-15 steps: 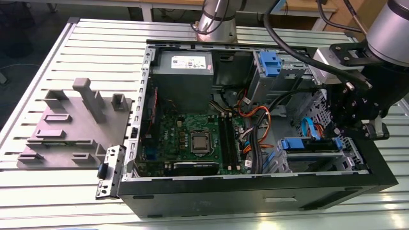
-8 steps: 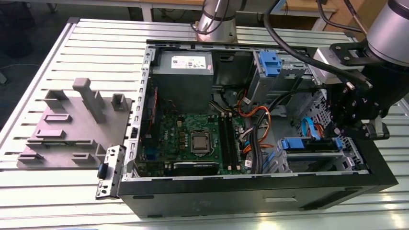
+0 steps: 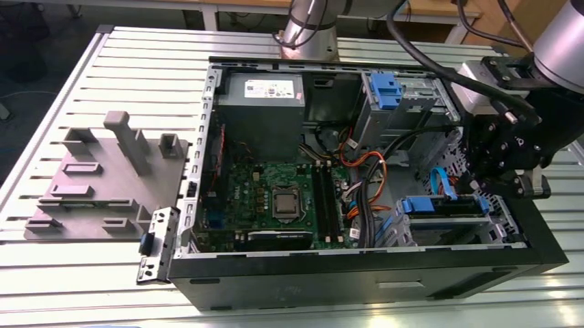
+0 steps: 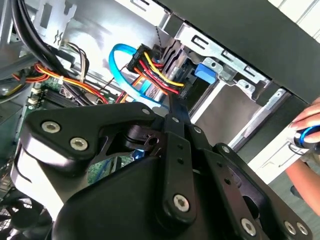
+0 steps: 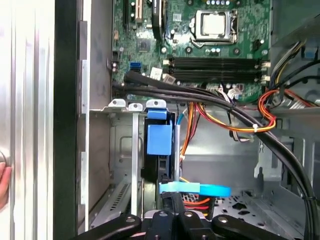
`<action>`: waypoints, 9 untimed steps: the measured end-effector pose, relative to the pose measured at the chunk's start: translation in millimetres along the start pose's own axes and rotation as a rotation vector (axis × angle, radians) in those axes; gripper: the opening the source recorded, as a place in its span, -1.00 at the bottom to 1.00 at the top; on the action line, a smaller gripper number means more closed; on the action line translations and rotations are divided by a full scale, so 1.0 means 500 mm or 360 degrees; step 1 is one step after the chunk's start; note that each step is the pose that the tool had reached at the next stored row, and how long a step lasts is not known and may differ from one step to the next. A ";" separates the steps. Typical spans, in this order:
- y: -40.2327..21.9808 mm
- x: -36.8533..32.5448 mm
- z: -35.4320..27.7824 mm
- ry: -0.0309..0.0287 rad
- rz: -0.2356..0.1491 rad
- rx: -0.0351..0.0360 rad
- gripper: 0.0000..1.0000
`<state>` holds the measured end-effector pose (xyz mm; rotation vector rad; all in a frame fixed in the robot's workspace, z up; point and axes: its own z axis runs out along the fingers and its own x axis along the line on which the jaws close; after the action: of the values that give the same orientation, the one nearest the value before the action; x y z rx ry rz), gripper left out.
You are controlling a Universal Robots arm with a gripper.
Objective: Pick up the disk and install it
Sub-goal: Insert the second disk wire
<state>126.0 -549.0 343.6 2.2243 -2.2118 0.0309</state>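
Slatted metal tabletop [image 3: 137,61] under everything, with an open black computer case [image 3: 365,273] lying on its side and a grey moulded block [image 3: 100,178] close beside it toward the exterior view's left. Inside the case, a grey power box [image 3: 264,102] at the far wall, a green circuit board [image 3: 273,198] in the middle, and a blue-fronted caddy [image 3: 383,92] in its metal cage at the far corner toward the exterior view's right. Disk [image 3: 444,207] down in the near metal bay on that same side, blue front tab up; seen edge-on in the first wrist view [image 5: 159,139], upright between the bay's silver walls. Thin blue cable [image 5: 200,189] looping across just beside the disk, and red and yellow wires [image 4: 155,72] plugged in close to it. Black hand [image 3: 479,195] lowered into the case at the bay, right at the disk; fingers drawn narrow, close together, tips at the cable end in the second wrist view [image 4: 173,102]. Cannot tell whether touching or pinching anything. Person's fingers [image 4: 307,120] outside the case wall, around something blue.
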 end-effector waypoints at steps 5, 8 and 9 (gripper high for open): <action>-0.003 0.006 0.000 -0.00440 0.0000 -0.0015 -0.79; -0.004 0.009 0.000 -0.00734 0.0001 -0.0020 -0.79; -0.005 0.010 0.000 -0.00739 0.0001 -0.0022 -0.79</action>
<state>128.6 -554.0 343.6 2.2398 -2.2285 -0.0365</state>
